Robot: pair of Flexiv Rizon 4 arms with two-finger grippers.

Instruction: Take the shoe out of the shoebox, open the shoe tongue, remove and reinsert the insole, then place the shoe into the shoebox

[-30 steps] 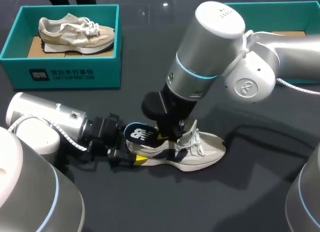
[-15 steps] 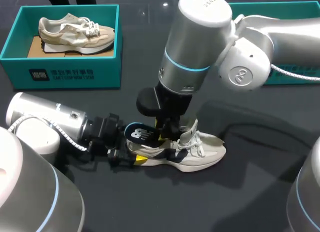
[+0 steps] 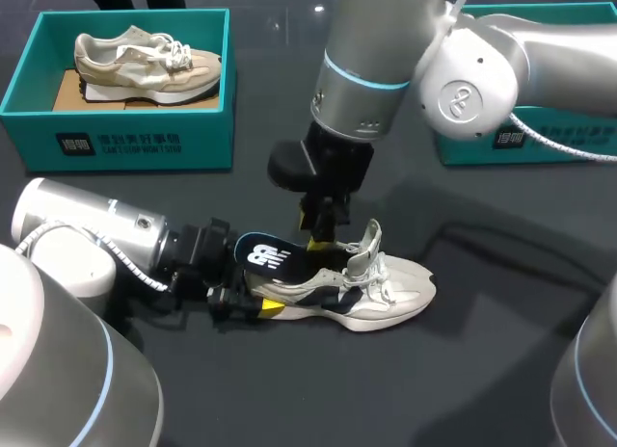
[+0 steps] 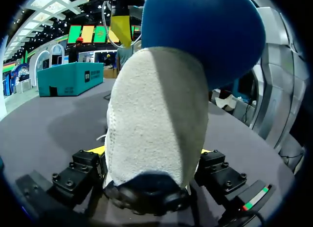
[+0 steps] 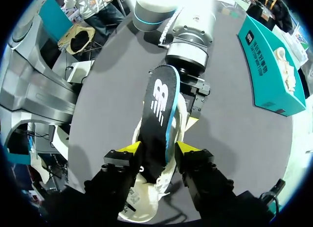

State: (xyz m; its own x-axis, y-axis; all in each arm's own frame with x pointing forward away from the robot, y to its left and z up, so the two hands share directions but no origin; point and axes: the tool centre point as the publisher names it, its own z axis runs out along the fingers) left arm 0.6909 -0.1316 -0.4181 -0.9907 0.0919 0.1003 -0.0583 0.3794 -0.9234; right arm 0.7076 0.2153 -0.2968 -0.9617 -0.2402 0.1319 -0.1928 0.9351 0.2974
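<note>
Across the dark table (image 3: 482,370) seen from overhead, we find a teal shoebox (image 3: 207,139) holding a beige sneaker (image 3: 145,57) at far left and a second teal box (image 3: 463,150) at far right. Our right arm (image 3: 386,42) stands over the pale shoe (image 3: 395,298) mid-table, partly covering its opening. From our left wrist, the left gripper (image 4: 151,151) clamps the shoe's knitted white heel from both sides. From our right wrist, the right gripper (image 5: 159,149) pinches the smooth, dark, blue-edged insole (image 5: 159,100), which tilts up out of the shoe.
</note>
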